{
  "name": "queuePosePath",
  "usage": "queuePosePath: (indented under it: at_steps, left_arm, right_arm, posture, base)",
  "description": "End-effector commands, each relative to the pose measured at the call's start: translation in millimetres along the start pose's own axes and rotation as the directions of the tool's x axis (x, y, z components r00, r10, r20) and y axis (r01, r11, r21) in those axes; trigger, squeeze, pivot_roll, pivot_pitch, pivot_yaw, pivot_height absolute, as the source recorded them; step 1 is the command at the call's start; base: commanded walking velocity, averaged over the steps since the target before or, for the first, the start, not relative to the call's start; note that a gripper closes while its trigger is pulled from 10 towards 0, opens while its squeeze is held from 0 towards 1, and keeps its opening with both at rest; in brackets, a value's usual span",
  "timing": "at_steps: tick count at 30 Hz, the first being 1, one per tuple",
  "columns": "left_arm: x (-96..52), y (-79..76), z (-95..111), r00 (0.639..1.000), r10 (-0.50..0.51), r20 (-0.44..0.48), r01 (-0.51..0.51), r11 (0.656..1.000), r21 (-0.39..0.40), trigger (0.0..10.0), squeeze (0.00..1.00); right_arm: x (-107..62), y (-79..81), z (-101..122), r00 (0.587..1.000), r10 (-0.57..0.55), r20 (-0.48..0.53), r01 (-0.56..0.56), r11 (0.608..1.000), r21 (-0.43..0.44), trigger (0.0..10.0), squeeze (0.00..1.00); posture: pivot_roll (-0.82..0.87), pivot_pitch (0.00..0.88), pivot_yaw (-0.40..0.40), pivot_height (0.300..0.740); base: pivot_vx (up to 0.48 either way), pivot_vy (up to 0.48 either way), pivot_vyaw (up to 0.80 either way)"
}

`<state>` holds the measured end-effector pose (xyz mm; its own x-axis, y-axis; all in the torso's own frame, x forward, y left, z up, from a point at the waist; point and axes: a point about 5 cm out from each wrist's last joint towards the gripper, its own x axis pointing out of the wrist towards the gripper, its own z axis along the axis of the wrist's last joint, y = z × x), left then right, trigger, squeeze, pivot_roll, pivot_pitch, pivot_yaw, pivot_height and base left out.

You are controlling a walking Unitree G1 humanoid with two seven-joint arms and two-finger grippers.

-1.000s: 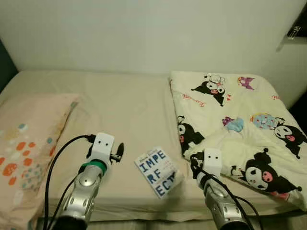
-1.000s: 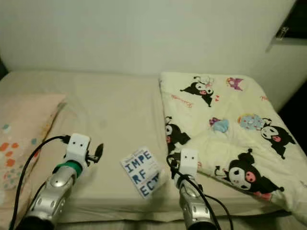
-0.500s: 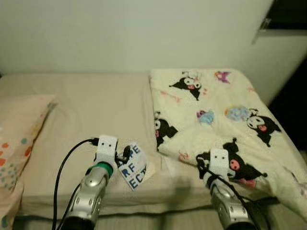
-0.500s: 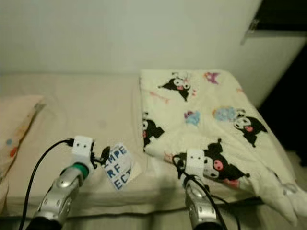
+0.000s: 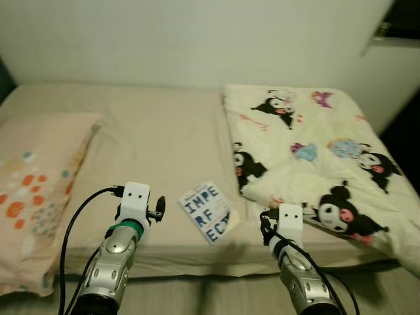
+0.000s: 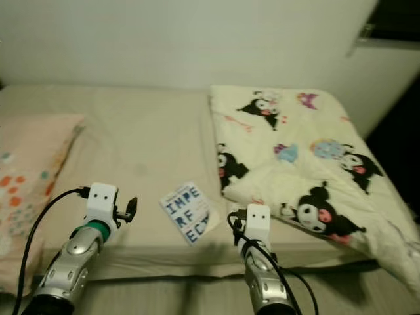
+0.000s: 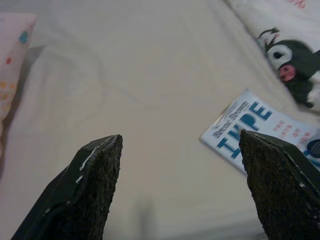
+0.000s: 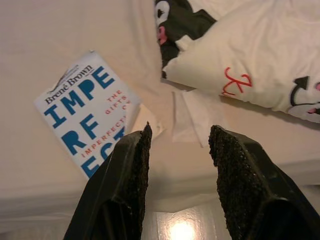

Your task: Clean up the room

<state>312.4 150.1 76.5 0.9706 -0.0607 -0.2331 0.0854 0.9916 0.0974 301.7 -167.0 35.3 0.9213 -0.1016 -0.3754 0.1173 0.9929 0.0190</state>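
My left gripper (image 7: 177, 190) has its fingers spread wide with nothing between them; I'm holding it low over the bare sheet (image 5: 157, 144) near the bed's front edge, which I take as a ready pose for reaching. From it, the book (image 5: 208, 212) lies at about three o'clock, just beside on the sheet. My right gripper (image 8: 177, 165) is also parted, though more narrowly, and empty; it hovers over the mattress edge with the book at roughly ten o'clock from it. So the book sits between my two arms, flat, cover up, skewed, close to the front edge. I judge it the likeliest thing to tidy first, and either arm could take it.

Further out, the blanket (image 5: 315, 157) with cartoon figures covers the bed's right side, its near fold bunched up at about two to three o'clock from the book. The pillow (image 5: 39, 177) lies far off at nine o'clock, against the left edge.

The right wrist view gives me what the head views blur: the author's name on the cover, a crumpled tissue (image 8: 192, 115) or pale paper touching the book's corner under the blanket fold, and the shiny floor (image 8: 175, 227) below the mattress. The left wrist view catches just the book's upper corner. The head views alone show the whole bed.
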Motion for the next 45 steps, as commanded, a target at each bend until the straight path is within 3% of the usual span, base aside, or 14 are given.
queuePosePath:
  at_steps: [1,14,22,45]
  left_arm:
    - [-0.4,-5.3,-4.1,1.000,-0.015,-0.012,0.015,1.000,0.003,10.0,0.00]
    - [0.6,1.4,5.2,1.000,-0.002,0.026,0.001,1.000,0.009,10.0,0.00]
    - [3.8,7.9,19.0,0.998,0.006,0.068,-0.010,0.998,0.060,10.0,0.00]
    - [-1.9,3.7,9.5,0.998,0.000,0.063,-0.004,0.998,0.068,10.0,0.00]
  right_arm:
    - [-0.6,-5.2,-2.1,1.000,-0.018,-0.005,0.018,1.000,0.009,10.0,0.00]
    - [3.4,2.2,11.8,0.999,-0.002,0.044,0.000,0.999,0.037,10.0,0.00]
    - [5.7,7.1,18.7,0.997,0.033,0.073,-0.039,0.996,0.085,10.0,0.00]
    - [2.4,6.1,14.6,0.996,0.031,0.080,-0.037,0.997,0.071,10.0,0.00]
  posture:
    - [0.05,0.012,0.012,0.740]
    - [0.06,0.030,-0.008,0.740]
    - [0.08,0.043,-0.014,0.711]
    - [0.07,0.015,-0.014,0.636]
  base:
    - [0.000,0.000,0.00]
    - [0.000,0.000,0.00]
    - [0.000,0.000,0.00]
    - [0.000,0.000,0.00]
